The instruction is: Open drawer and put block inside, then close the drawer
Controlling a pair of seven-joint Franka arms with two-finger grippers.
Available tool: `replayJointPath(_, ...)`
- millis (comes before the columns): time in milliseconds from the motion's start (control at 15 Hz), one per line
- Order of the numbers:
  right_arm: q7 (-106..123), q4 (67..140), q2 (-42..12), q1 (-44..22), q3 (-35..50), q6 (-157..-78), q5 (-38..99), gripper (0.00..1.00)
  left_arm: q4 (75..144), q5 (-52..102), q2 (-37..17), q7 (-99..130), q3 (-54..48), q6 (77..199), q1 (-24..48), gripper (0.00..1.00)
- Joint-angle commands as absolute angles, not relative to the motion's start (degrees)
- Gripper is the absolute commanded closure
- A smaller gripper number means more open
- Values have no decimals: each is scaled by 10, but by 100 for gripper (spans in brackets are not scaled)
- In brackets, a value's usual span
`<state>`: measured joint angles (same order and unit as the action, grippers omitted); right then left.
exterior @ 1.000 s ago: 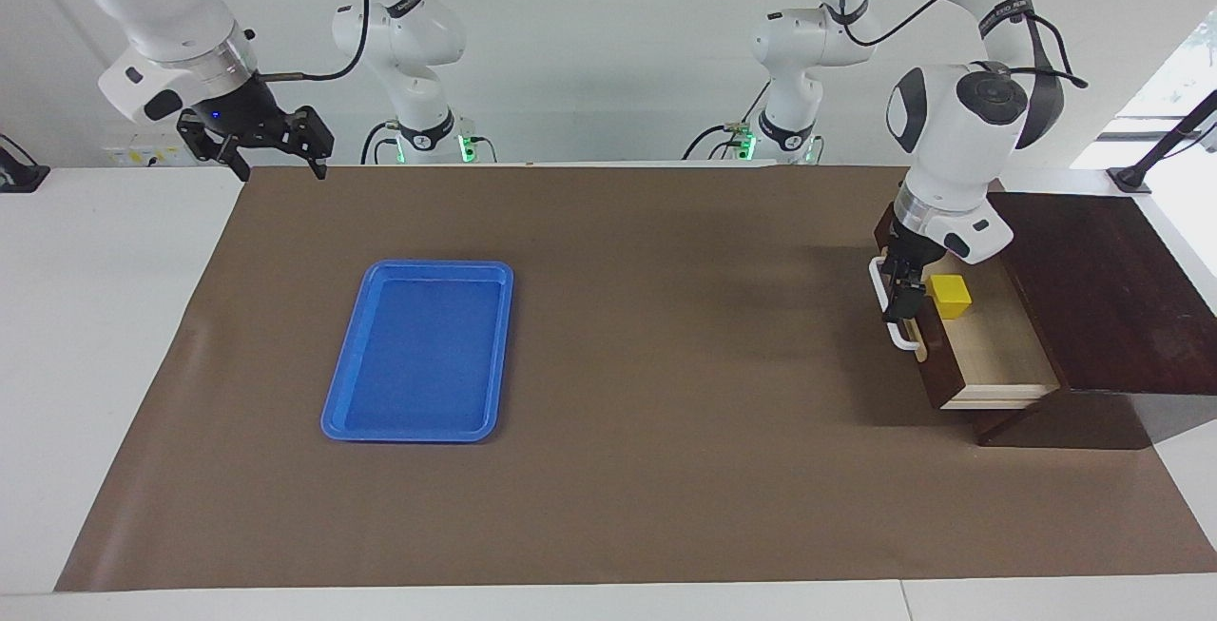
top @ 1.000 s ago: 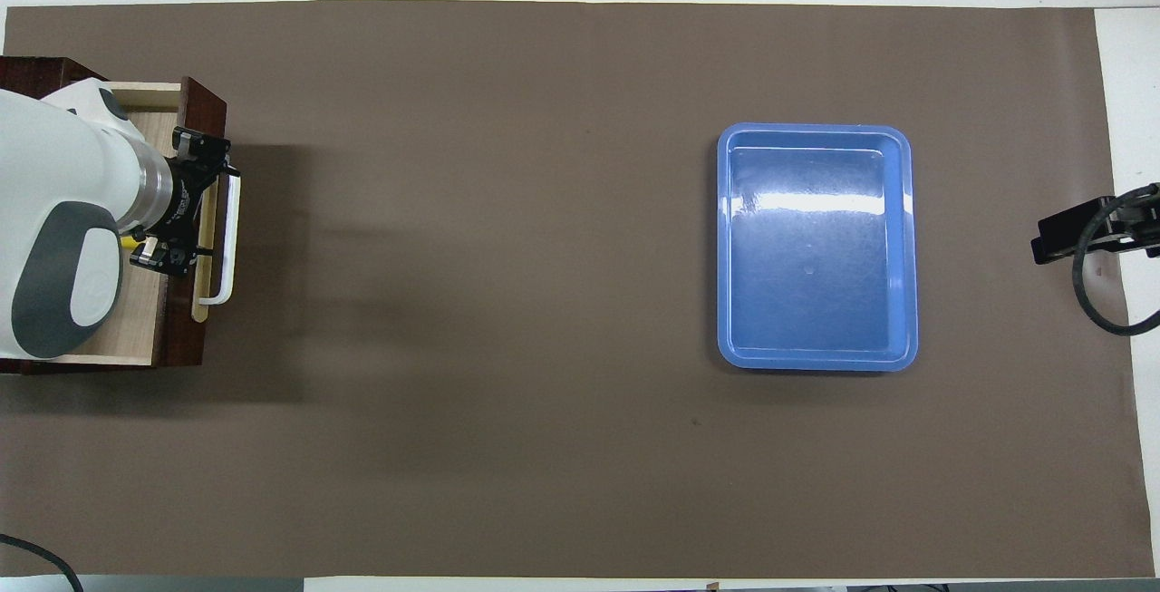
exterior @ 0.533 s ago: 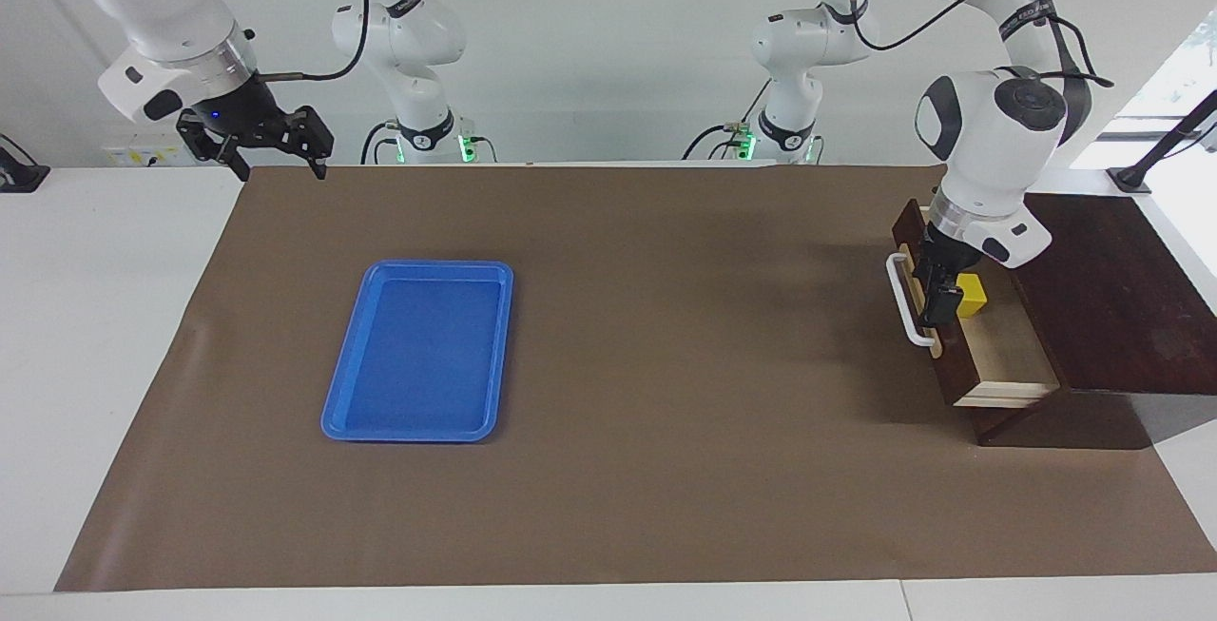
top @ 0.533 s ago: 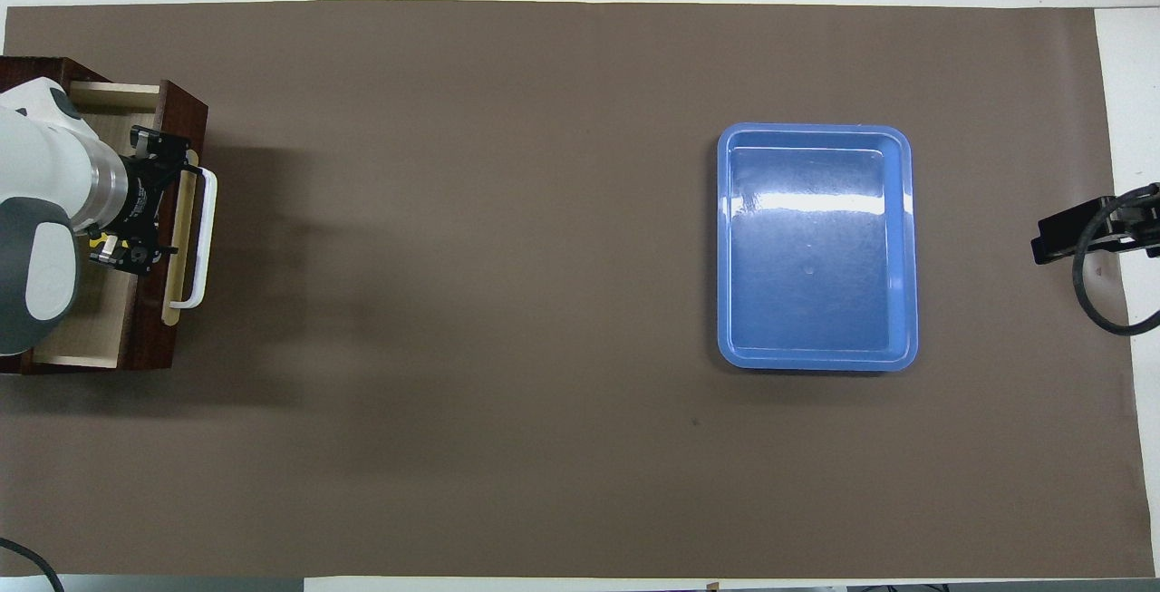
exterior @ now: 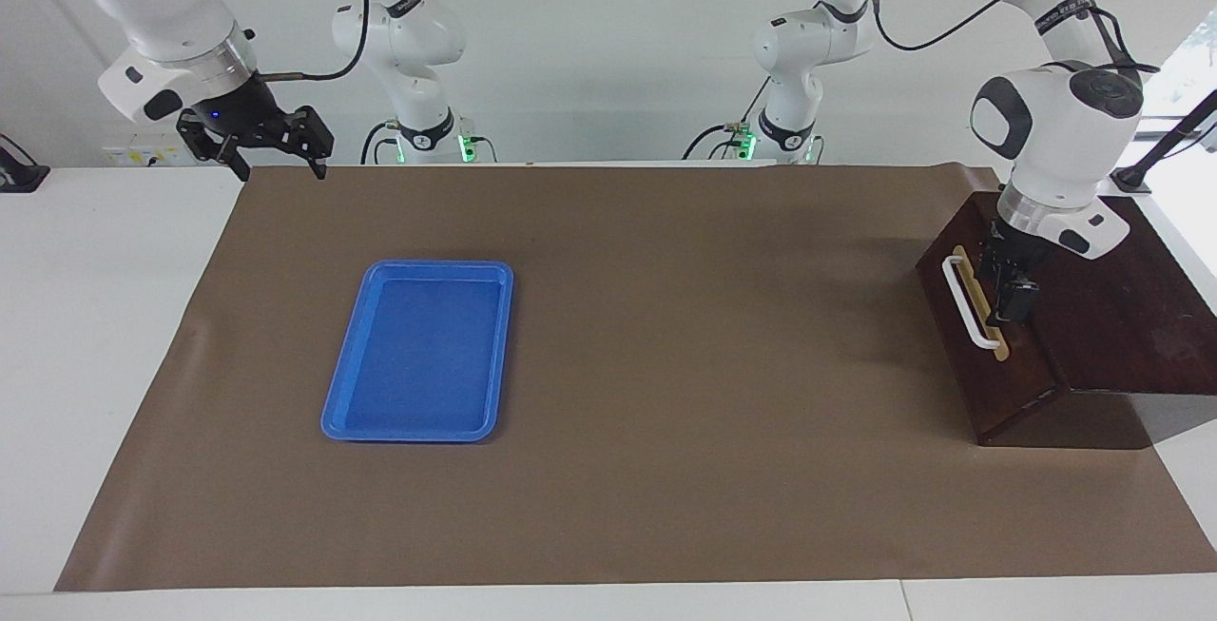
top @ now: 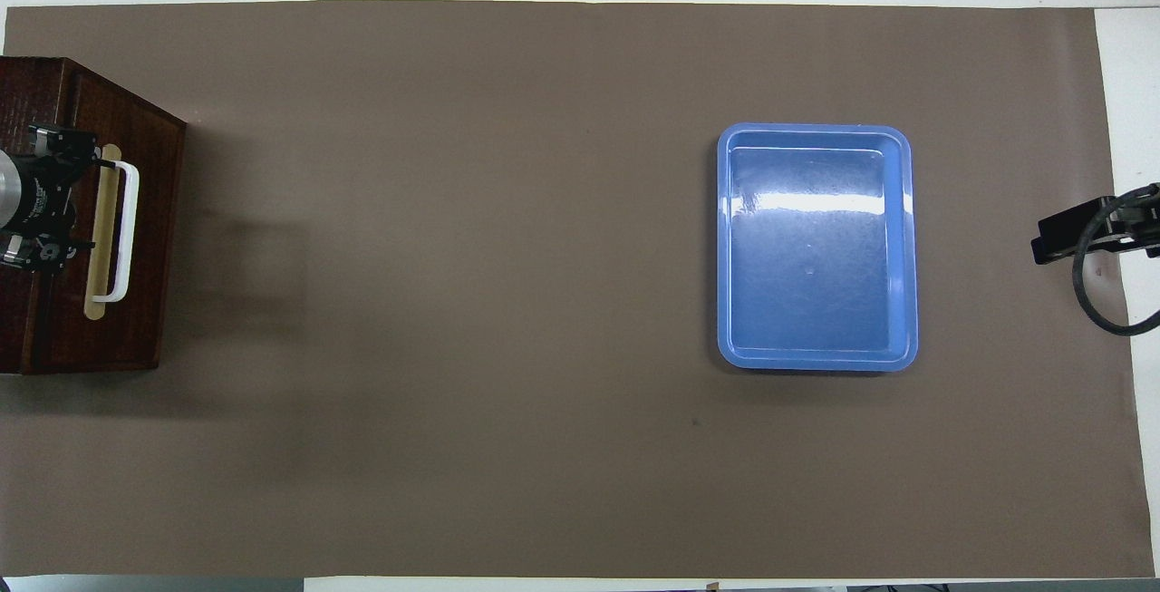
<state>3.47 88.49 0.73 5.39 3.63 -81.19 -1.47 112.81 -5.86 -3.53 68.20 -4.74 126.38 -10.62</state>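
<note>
Dark-wood drawer [exterior: 979, 336] shut, left fingers [exterior: 1017, 298] at its top edge

Dark polished wood drawer [exterior: 970, 336], glossy blue plastic tray [top: 816, 247], matt brown mat [top: 507, 302].

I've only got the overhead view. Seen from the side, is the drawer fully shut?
Observer: Yes. In the facing view the drawer front sits flush with the dark box, and no pale interior shows.
Operator: Any sign of the block from there?
Observer: None. The facing view shows no yellow anywhere.
Operator: Where's the right end effector? I only see its edge.
Observer: The right end effector waits, open, over the brown mat corner at the right arm's end.
</note>
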Motion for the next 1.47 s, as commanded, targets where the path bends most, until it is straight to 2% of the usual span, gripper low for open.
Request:
replayJointPath(0,48,889,13,62,39,-818,-11,0,1119,-69,-44,674,-50,1271,-117,0)
replayJointPath(800,47,889,13,62,39,-817,-11,0,1109,-69,-38,674,-51,1240,-124,0)
replayJointPath(1400,47,889,13,62,39,-817,-10,0,1090,-64,39,608,-57,1121,-60,0)
